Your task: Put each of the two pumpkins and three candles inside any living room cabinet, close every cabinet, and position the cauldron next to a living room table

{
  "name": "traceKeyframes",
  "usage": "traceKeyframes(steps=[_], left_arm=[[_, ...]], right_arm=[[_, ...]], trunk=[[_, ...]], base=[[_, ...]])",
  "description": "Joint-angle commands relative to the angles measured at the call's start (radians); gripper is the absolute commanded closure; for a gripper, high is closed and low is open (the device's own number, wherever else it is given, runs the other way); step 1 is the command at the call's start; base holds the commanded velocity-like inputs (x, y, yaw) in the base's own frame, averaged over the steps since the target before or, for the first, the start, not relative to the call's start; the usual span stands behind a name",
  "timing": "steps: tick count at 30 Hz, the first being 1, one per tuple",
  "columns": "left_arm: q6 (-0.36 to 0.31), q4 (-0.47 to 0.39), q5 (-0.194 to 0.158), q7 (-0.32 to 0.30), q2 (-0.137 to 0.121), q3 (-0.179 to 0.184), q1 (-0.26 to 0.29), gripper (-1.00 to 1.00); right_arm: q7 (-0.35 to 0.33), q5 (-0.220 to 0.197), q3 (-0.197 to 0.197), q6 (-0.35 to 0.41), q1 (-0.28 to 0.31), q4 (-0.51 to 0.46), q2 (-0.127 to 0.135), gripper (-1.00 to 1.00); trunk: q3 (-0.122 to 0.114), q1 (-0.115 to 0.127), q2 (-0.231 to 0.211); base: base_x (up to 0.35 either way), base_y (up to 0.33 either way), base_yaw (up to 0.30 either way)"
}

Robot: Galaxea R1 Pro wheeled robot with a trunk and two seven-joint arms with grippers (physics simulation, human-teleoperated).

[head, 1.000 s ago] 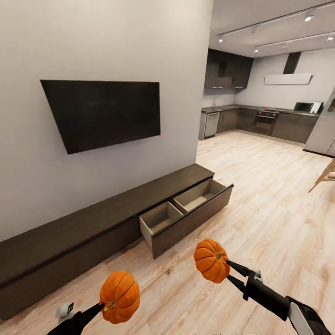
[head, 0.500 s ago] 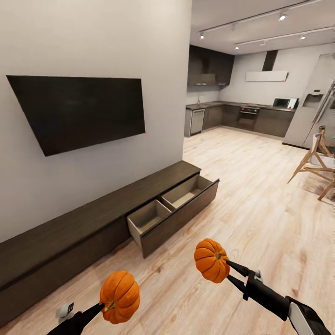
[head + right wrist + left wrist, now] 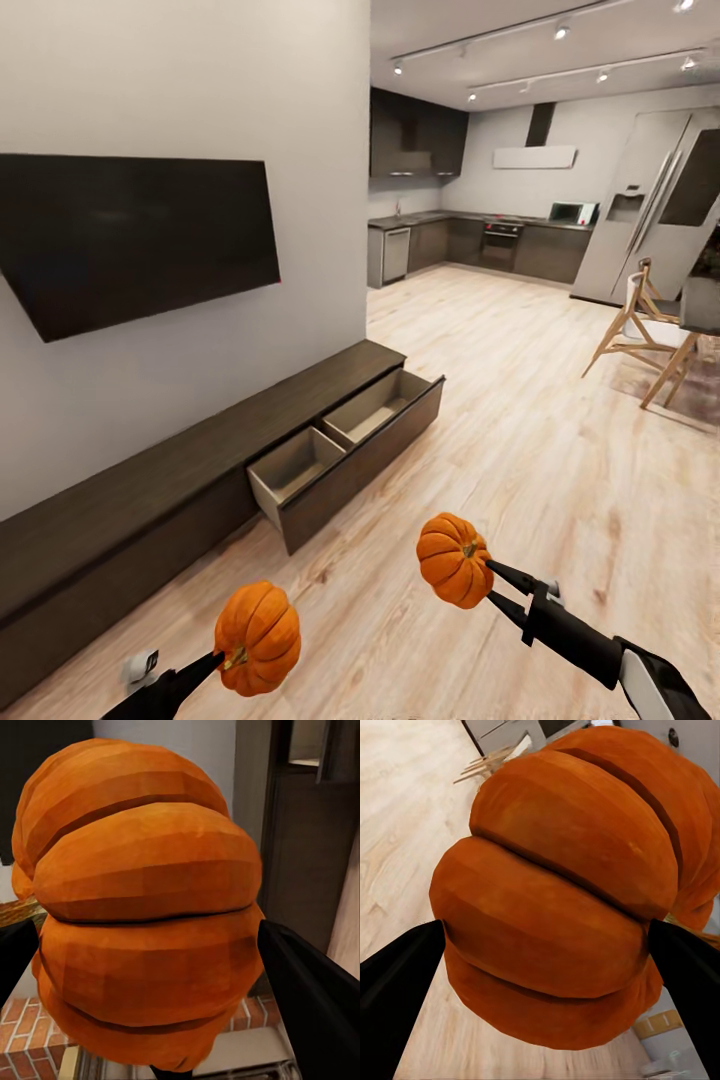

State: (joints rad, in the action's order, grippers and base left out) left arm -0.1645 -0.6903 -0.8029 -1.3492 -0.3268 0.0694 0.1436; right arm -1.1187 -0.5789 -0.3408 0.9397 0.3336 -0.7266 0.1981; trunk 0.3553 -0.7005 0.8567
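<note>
I hold two orange ribbed pumpkins over the plank floor. My left gripper [image 3: 228,662] is shut on one pumpkin [image 3: 258,638] at the lower left of the head view; the left wrist view has that pumpkin [image 3: 562,892] between black fingers [image 3: 394,979]. My right gripper [image 3: 482,585] is shut on the other pumpkin [image 3: 455,560]; up close, the right wrist view has it [image 3: 142,907] between dark fingers [image 3: 311,1001]. The low dark brown cabinet [image 3: 150,490] runs along the wall ahead on the left. Its end drawer [image 3: 345,440] is pulled out, with pale wood inside.
A black TV [image 3: 130,235] hangs on the white wall above the cabinet. Open plank floor stretches to the right toward a dark kitchen [image 3: 470,240]. Wooden-legged chairs [image 3: 640,335] and a tall grey fridge [image 3: 650,210] stand at the far right.
The whole head view has shifted left as the camera turned right: cabinet, drawer and TV slid left, while chairs and fridge came into view. Both grippers keep their pumpkins in the same place.
</note>
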Motion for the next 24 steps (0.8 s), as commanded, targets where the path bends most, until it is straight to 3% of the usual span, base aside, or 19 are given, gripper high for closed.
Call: traceKeyframes(steps=[1,24], left_arm=[[-0.010,0.000,-0.010,-0.001,-0.001,0.006,0.001,1.00],[-0.009,0.000,-0.011,-0.001,-0.001,0.006,0.001,1.00]], right_arm=[[-0.003,-0.001,-0.001,0.005,0.001,0.000,0.000,1.00],[-0.003,-0.001,-0.001,0.005,0.001,0.001,0.001,1.00]], trunk=[[0.002,0.000,0.001],[0.021,0.000,0.001]], base=[[0.000,0.000,-0.195],[0.000,0.000,-0.242]])
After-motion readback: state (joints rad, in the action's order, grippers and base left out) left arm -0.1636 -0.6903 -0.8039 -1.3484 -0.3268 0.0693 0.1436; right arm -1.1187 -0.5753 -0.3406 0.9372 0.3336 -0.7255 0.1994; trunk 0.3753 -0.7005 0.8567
